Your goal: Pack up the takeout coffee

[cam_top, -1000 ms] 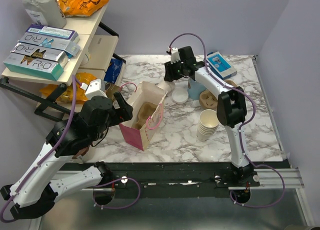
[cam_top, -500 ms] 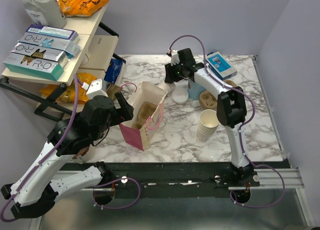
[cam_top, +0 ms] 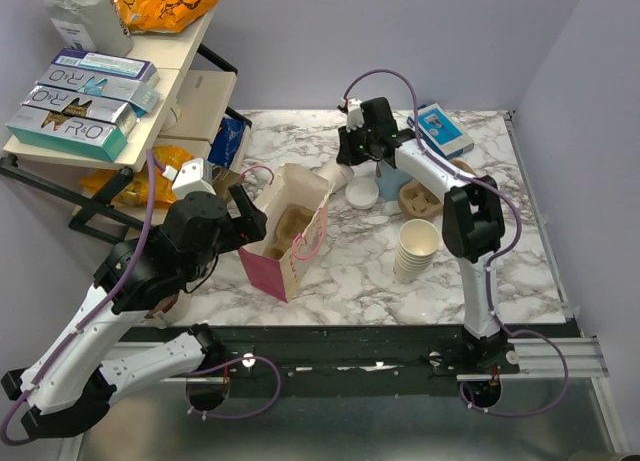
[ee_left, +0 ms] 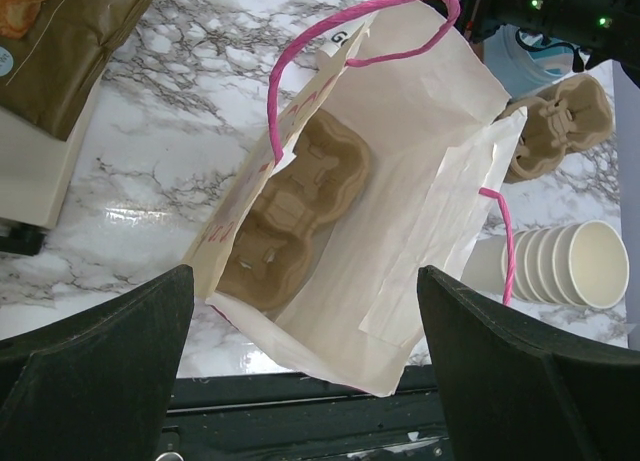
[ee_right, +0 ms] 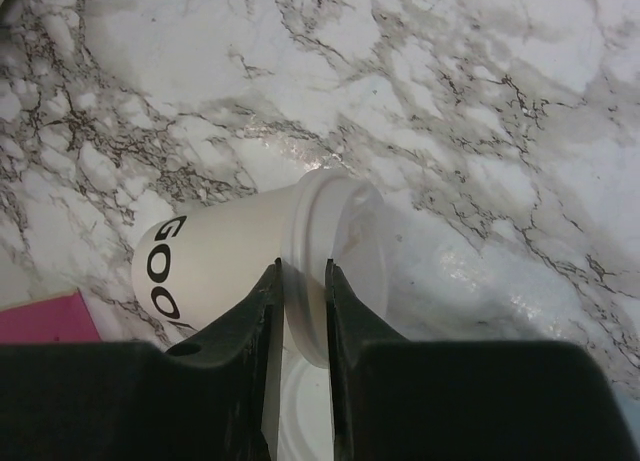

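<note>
We recorded the right gripper (ee_right: 303, 281) pinching the lid rim of the takeout coffee (ee_right: 215, 266), one finger on each side of the rim. The cup lay tilted on the tabletop (cam_top: 530, 241), upper middle of the top view, lid toward the right, just beside the far top corner of the paper bag (cam_top: 300, 246). A light-blue mug (cam_top: 390, 184) stood near its right side. In the right wrist view, bare marble filled the upper and right parts of the frame beyond the lid.

The left gripper (ee_left: 305, 281) hung spread wide above the bag mouth, holding nothing. A brown cup carrier (ee_left: 295, 216) sat on the bag floor; the bag's right wall was slack and folded inward. A stack of paper cups (ee_left: 565, 266) stood just right of the bag.

Against the frame one second earlier, the right gripper had narrowed and shifted slightly right, and the cup appeared to lean further over. The left arm and the bag had not moved.
</note>
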Controlling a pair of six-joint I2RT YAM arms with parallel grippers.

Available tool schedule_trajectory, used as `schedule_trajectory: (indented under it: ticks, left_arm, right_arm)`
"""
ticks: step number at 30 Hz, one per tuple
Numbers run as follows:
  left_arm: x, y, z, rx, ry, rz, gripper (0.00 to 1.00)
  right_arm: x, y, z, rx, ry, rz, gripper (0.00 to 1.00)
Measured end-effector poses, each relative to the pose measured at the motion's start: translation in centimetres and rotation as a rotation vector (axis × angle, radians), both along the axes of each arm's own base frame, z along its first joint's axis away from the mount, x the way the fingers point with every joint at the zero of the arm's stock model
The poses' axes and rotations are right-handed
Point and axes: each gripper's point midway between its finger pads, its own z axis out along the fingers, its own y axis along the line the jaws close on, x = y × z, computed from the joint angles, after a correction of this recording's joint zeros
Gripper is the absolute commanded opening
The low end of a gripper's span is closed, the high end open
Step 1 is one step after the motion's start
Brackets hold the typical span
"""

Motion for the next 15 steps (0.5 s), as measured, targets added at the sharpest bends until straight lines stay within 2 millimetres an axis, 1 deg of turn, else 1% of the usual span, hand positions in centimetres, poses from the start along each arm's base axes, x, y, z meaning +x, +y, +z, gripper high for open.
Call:
schedule_trajectory:
  ticks: [4,9,12,15]
  left_arm:
    - [-0.1,0.1,0.4,-0.013,-0.013,0.0,0.99]
    - [-0.3,0.3,0.9,-0.034,-0.034,-0.001,0.99]
    - [-0.5,0.4,1.3,-0.045,-0.048,-0.01,0.99]
    - [-0.7,-0.2,2.0,-0.066,-0.061,-0.047,0.99]
  right_arm:
    - [-0.4,-0.3,1.6,0.004,-0.053,0.021,0.01]
    - [-0.8,-0.2,4.8,0.027,-0.163,0.066,0.01]
    - [-1.4,-0.6,7.7,0.018,-0.272,0.094,0.01]
    - [-2.2,-1.3,11.3,-0.019,-0.428,0.106,0.01]
